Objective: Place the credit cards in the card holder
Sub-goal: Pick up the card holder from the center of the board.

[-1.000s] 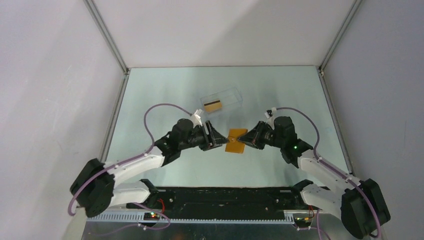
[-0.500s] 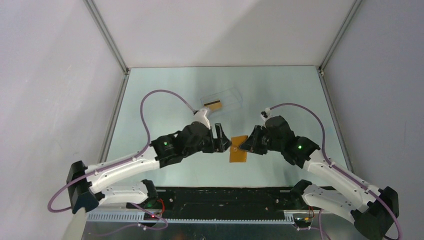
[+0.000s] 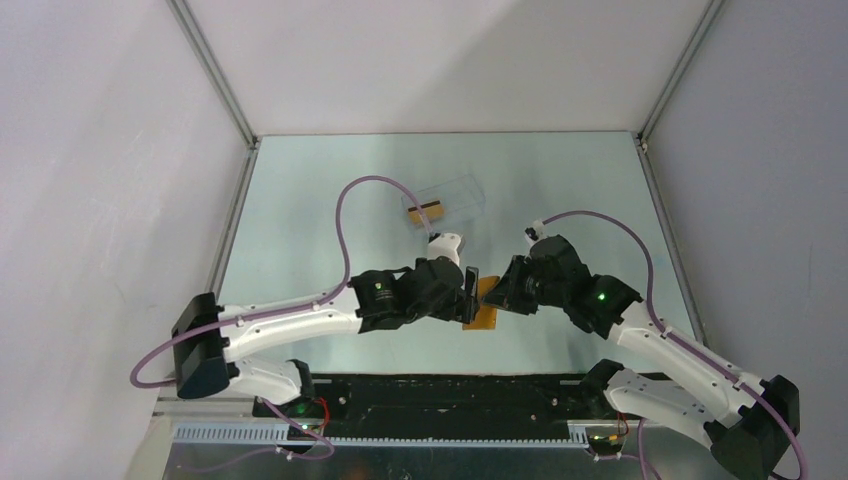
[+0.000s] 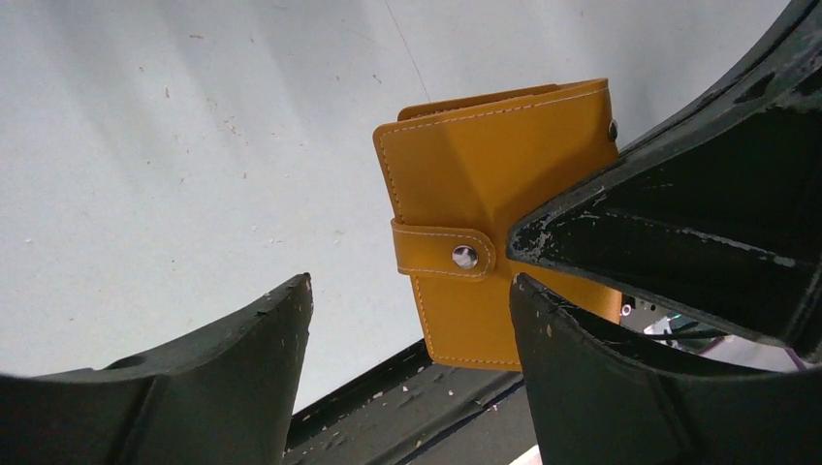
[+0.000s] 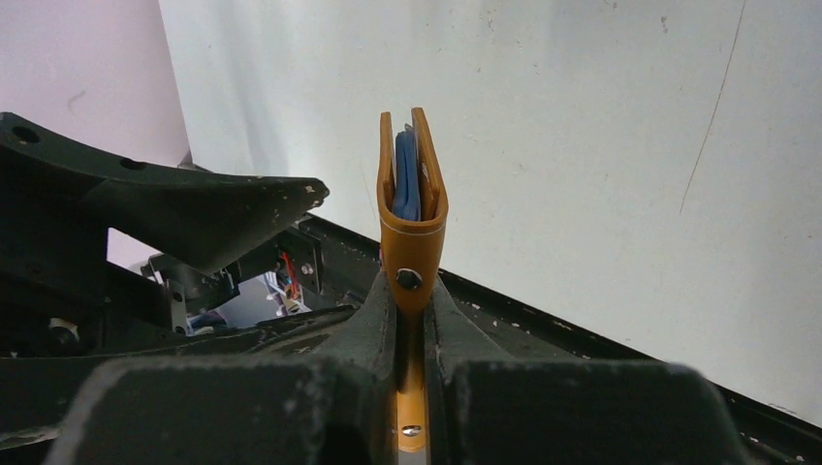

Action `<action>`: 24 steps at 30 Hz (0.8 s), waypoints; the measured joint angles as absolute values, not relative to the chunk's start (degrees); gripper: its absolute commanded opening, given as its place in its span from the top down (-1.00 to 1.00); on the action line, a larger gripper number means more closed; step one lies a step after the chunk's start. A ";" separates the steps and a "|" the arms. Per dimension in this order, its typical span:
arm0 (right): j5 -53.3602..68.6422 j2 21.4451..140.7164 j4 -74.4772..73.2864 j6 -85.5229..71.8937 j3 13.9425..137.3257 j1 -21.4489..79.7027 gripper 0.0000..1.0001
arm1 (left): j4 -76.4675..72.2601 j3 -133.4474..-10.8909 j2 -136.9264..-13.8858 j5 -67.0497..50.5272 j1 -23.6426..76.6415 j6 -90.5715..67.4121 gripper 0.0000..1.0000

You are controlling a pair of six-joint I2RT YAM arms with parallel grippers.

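The orange-tan card holder (image 3: 484, 306) is held on edge, its snap strap (image 4: 463, 255) fastened. My right gripper (image 3: 500, 298) is shut on its lower part; in the right wrist view the card holder (image 5: 412, 223) stands up between the fingers, and its blue inner pockets (image 5: 407, 174) show. My left gripper (image 3: 468, 295) is open right beside it. In the left wrist view the card holder (image 4: 485, 174) sits just past my open fingers (image 4: 242, 378). One golden credit card (image 3: 427, 210) with a dark stripe lies in the clear box.
The clear plastic box (image 3: 445, 198) stands at the middle back of the pale green table (image 3: 300, 220). The dark front rail (image 3: 450, 390) runs just below the card holder. Grey walls close in the left, right and back.
My left arm has reached right and nearer, bringing its open gripper up against the card holder. My right gripper has carried the card holder slightly nearer to the front edge.
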State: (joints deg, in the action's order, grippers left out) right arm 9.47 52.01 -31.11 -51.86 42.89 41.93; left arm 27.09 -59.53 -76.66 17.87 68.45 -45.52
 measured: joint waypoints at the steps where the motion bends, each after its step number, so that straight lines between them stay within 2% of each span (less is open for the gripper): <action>1: 9.52 52.01 -31.11 -51.99 42.89 41.93 1.00 | 27.20 -59.75 -77.12 17.87 68.55 -45.41 -0.58; 4: 9.54 52.01 -31.29 -52.07 42.89 41.93 1.00 | 27.46 -60.34 -78.35 17.85 68.66 -45.06 -0.55; 13: 9.47 52.05 -32.16 -52.31 42.89 41.87 1.00 | 27.16 -61.36 -80.90 18.09 68.82 -46.50 -0.03; 24: 8.45 52.05 -31.81 -52.47 42.89 41.58 1.00 | 24.29 -58.54 -80.53 14.24 65.41 -55.48 0.04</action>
State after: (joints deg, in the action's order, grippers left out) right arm 8.45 52.05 -31.81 -52.47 42.89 41.58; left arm 24.29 -58.54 -80.53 14.24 65.41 -55.48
